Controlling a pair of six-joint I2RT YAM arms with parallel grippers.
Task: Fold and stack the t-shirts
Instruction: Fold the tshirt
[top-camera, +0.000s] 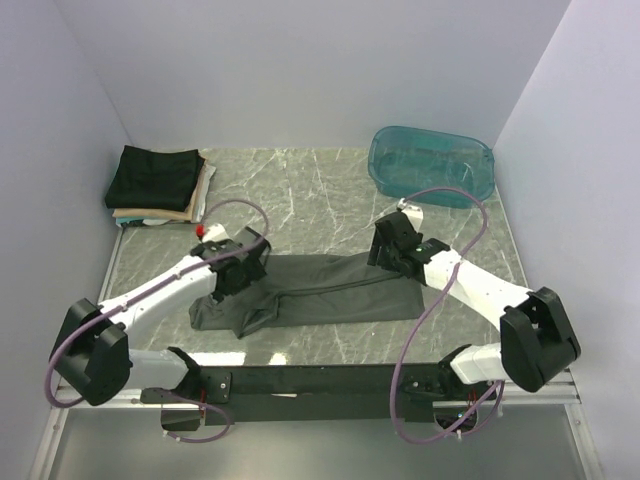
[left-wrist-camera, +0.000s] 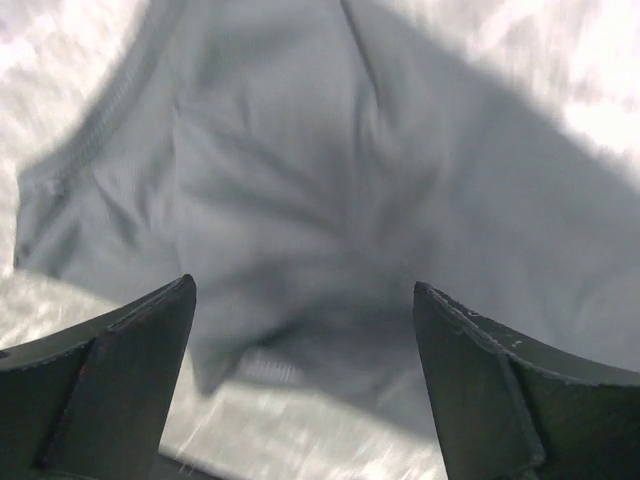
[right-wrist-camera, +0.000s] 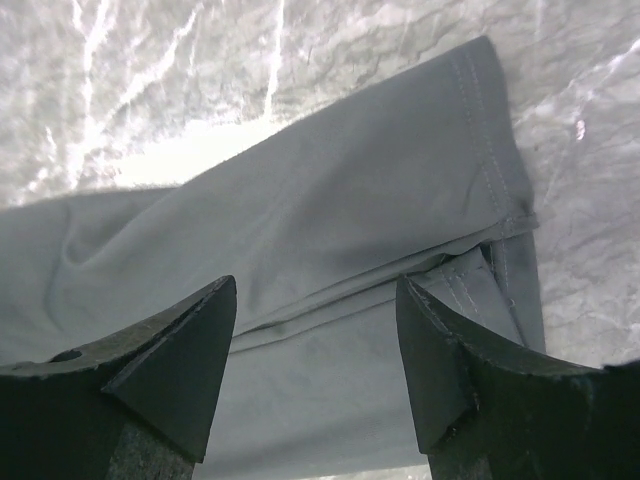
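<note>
The left pincer and right pincer gape wide over opposite ends of the lengthwise-folded grey t-shirt on the tabletop, apparently poised to fold it across.

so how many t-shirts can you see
4: grey t-shirt partly folded mid-table; black t-shirt, tan t-shirt and cream t-shirt stacked far left. Others may hide in that stack.

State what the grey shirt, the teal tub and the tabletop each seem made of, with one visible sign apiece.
Grey shirt: soft matte cloth, probably a cotton-like knit; it wrinkles and has stitched hems.
Teal tub: translucent glossy plastic; light passes through its walls.
Tabletop: glossy marble or marble-look laminate, cannot tell which; white veins and bright glare.
</note>
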